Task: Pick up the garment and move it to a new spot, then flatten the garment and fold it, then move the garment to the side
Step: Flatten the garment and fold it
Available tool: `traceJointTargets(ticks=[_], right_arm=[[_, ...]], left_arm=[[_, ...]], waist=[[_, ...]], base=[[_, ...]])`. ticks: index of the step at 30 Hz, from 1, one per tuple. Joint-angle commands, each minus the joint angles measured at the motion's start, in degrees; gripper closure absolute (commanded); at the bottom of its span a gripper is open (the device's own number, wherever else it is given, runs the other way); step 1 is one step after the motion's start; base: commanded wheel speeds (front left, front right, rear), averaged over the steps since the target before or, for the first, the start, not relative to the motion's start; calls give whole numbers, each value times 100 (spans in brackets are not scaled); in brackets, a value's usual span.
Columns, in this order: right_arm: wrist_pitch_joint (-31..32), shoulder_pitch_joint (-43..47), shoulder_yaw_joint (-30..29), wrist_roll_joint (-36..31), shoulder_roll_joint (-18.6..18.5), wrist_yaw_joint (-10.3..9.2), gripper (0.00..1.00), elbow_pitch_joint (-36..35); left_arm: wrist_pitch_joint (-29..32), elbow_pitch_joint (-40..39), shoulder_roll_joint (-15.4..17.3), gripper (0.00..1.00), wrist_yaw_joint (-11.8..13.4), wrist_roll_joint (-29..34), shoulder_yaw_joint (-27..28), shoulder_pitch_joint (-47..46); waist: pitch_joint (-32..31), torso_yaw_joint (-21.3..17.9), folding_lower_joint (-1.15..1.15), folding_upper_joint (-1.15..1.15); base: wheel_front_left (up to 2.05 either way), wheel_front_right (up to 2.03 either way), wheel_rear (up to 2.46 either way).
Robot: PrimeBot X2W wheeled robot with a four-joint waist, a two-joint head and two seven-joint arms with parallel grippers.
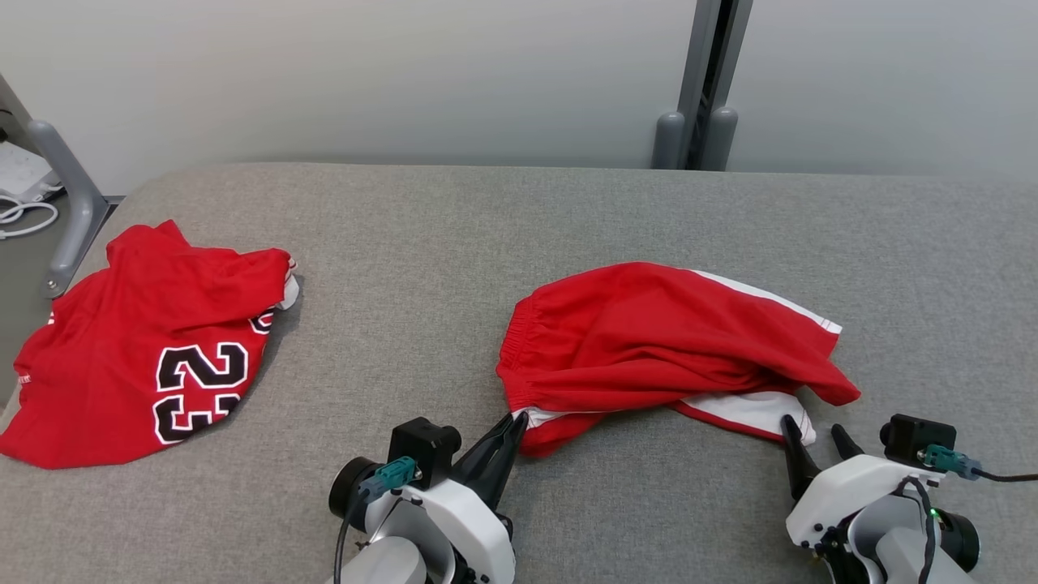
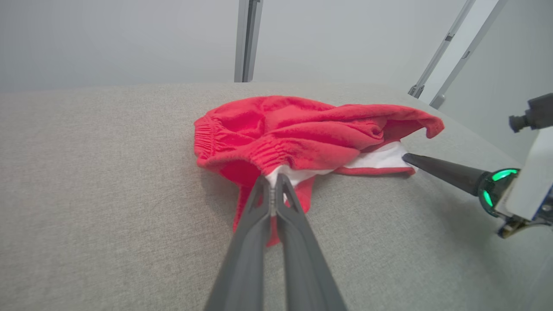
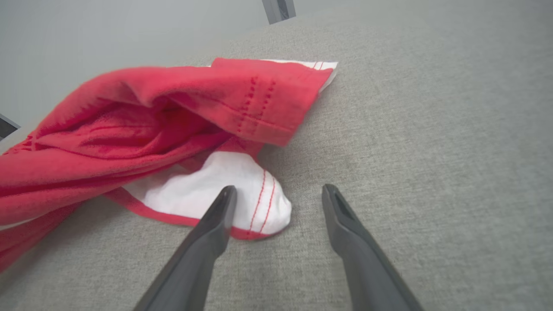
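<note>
The garment (image 1: pixel 649 341) is a pair of red shorts with white side panels, lying crumpled in the middle of the grey table (image 1: pixel 422 243). My left gripper (image 1: pixel 519 418) is at its near-left corner, shut on the white-edged fabric just below the elastic waistband. In the left wrist view my left gripper (image 2: pixel 273 177) pinches the garment (image 2: pixel 302 129), and a right finger (image 2: pixel 445 172) points at the white hem. My right gripper (image 1: pixel 811 424) stands open at the garment's near-right end. Its left fingertip (image 3: pixel 227 194) rests on the white hem of the garment (image 3: pixel 173 112), and the other lies over bare table.
A red jersey (image 1: pixel 146 349) numbered 23 lies crumpled at the table's left side. A grey metal frame leg (image 1: pixel 69 195) stands beyond the left edge. A grey post (image 1: pixel 701 122) rises behind the far edge. Bare table surface lies to the right of the shorts.
</note>
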Motion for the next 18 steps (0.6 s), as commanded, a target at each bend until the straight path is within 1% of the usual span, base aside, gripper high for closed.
traceJointTargets(ticks=[1, 7, 8, 9, 10, 15, 18], right_arm=[[-41, -81, 22, 61, -35, 1, 0, 55], [-95, -234, 167, 147, -29, 1, 0, 264], [-96, -251, 199, 162, -27, 1, 42, 292], [-96, -272, 236, 174, -26, 1, 61, 319], [-101, -294, 282, 183, -26, 1, 100, 338], [-123, -334, 425, 281, -78, 1, 100, 407], [-140, -338, 515, 297, -136, 1, 100, 330]], left_arm=[[-6, -14, 39, 100, 28, 5, -4, 7], [18, -76, 57, 100, 37, -25, -9, -46], [19, -83, 62, 100, 40, -33, -8, -52], [19, -91, 67, 100, 44, -38, -5, -58], [19, -95, 70, 100, 48, -43, -4, -64], [13, -100, 82, 100, 73, -64, 16, -77], [7, -84, 81, 100, 83, -88, 26, -68]], waist=[[8, 12, 0, 0], [77, 57, 0, 0], [86, 63, 0, 0], [93, 67, 0, 0], [98, 70, 0, 0], [91, 60, 0, 0], [55, 46, 0, 0]], base=[[0, 0, 0], [0, 0, 0], [0, 0, 0], [0, 0, 0], [0, 0, 0], [0, 0, 0], [0, 0, 0]])
